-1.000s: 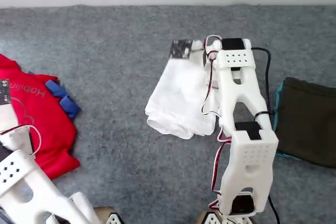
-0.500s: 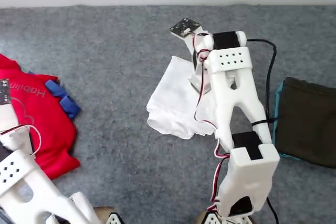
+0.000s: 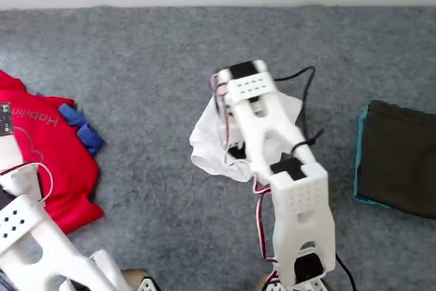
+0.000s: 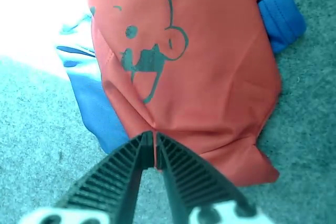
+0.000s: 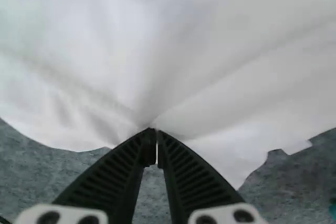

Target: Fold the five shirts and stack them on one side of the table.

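Observation:
A white shirt point(image 3: 204, 138) lies bunched at the table's middle, partly under my right arm point(image 3: 266, 120). In the right wrist view its cloth point(image 5: 157, 51) draws into creases that run to my right gripper point(image 5: 152, 132), which is shut on it. At the left edge lies a red shirt point(image 3: 51, 148) with a printed figure, on top of a blue shirt point(image 3: 82, 127). My left gripper point(image 4: 154, 136) hangs shut well above the red shirt's point(image 4: 199, 77) near edge, holding nothing. Blue cloth point(image 4: 89, 108) shows beside and under the red.
A folded dark shirt point(image 3: 398, 155) rests on a teal one point(image 3: 357, 161) at the right edge. Grey carpet-like cover point(image 3: 143, 66) spans the table, with bare room between the red and white shirts. My left arm point(image 3: 27, 236) stands at the near left corner.
My right arm has swung from the white shirt's far right edge toward the left and nearer, pulling the cloth over itself. The left arm has not moved.

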Tool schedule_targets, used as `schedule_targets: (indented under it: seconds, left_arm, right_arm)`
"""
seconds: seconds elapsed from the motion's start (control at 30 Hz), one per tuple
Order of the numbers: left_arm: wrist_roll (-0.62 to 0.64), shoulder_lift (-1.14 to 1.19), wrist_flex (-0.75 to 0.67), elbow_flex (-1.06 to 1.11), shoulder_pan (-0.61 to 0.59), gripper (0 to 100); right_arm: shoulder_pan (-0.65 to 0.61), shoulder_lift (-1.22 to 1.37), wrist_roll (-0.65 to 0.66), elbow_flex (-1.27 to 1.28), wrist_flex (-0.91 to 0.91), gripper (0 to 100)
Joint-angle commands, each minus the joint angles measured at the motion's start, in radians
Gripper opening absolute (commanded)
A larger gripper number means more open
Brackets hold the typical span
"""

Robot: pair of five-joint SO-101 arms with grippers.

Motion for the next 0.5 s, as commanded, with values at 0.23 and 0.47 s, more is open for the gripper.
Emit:
schedule_targets:
  seconds: [0.23,0.47]
  left_arm:
    - [-0.006,-0.020,-0.006,-0.018,0.003,2]
    - [-0.006,-0.020,-0.006,-0.018,0.003,2]
  right_arm:
    - [-0.018,-0.150,-0.018,-0.015,0.008,0.9]
    - [-0.044,-0.170,-0.021,-0.002,-0.268,0.9]
